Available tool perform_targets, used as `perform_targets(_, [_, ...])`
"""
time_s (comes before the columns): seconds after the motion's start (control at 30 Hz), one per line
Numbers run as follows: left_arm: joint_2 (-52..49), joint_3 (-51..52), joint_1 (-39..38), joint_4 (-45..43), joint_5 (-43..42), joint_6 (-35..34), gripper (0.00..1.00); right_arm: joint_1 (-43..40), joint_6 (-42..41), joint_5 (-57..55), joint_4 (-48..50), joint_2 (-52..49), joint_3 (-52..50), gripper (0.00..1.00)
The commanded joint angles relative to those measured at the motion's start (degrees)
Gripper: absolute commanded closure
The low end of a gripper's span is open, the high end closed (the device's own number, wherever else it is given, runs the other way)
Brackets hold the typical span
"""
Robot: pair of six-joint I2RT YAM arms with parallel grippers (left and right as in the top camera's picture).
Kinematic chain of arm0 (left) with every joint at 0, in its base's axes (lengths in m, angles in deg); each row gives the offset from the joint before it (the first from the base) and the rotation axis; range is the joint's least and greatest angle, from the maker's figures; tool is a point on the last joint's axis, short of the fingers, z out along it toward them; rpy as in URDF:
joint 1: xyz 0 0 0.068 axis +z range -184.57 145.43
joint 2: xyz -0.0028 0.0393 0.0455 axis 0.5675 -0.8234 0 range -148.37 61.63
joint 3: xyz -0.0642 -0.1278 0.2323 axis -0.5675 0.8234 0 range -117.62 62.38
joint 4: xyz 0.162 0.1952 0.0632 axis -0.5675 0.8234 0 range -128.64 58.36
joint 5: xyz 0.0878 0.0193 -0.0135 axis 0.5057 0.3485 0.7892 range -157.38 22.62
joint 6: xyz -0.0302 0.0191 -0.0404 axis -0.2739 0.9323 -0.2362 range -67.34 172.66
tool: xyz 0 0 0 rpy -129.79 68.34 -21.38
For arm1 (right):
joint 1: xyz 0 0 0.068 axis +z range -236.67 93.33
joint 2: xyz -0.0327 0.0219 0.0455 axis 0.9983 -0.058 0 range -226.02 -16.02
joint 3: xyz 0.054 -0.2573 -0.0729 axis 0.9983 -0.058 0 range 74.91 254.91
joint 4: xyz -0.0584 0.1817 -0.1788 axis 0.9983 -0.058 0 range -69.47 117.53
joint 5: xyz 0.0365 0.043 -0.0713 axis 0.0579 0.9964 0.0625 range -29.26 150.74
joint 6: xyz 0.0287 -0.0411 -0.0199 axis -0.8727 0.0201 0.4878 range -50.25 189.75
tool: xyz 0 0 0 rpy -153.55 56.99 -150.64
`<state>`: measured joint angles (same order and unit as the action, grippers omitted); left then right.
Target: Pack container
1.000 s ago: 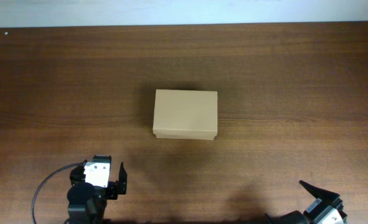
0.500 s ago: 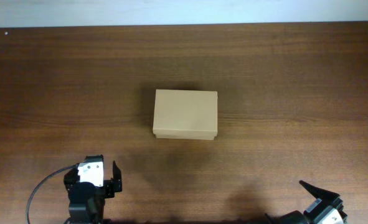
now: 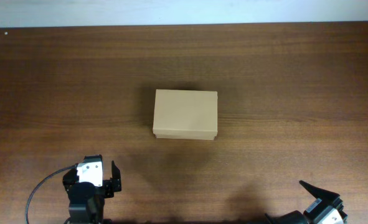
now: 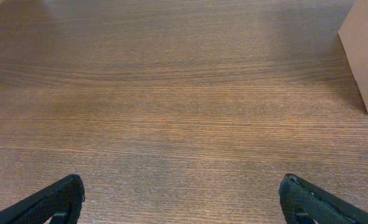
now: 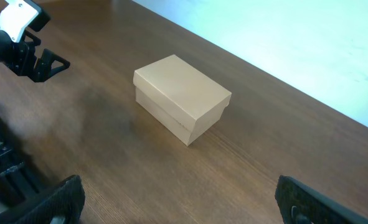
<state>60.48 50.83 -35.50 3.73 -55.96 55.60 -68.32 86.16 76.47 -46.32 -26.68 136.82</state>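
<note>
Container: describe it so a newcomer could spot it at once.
Look at the dark wooden table. Near its middle sits the container, a tan cardboard box, lid shut. It's pale and unmarked, unlike the black left gripper and right gripper.

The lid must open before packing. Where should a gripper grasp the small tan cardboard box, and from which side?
Take the lid's front lip on the small tan cardboard box, coming low from the robot's side. The box lies shut and flat, and the lip's seam shows along that near long face. The hinge is hidden, probably at the far edge.
</note>
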Motion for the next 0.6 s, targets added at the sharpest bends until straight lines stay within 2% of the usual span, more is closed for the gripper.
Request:
perform_targets(0.0, [0.81, 0.7, 0.35, -0.15, 0.85, -0.79, 0.0, -0.42, -0.81, 0.13, 0.09, 0.17, -0.2, 0.01])
perform_targets(0.4, [0.81, 0.7, 0.35, -0.13, 0.85, -0.76, 0.0, -0.44, 0.07, -1.7, 3.13, 0.2, -0.74, 0.01])
perform_targets(0.57, [0.81, 0.7, 0.35, -0.13, 0.85, -0.79, 0.0, -2.27, 0.04, -5.31, 8.09, 0.52, -7.85, 0.01])
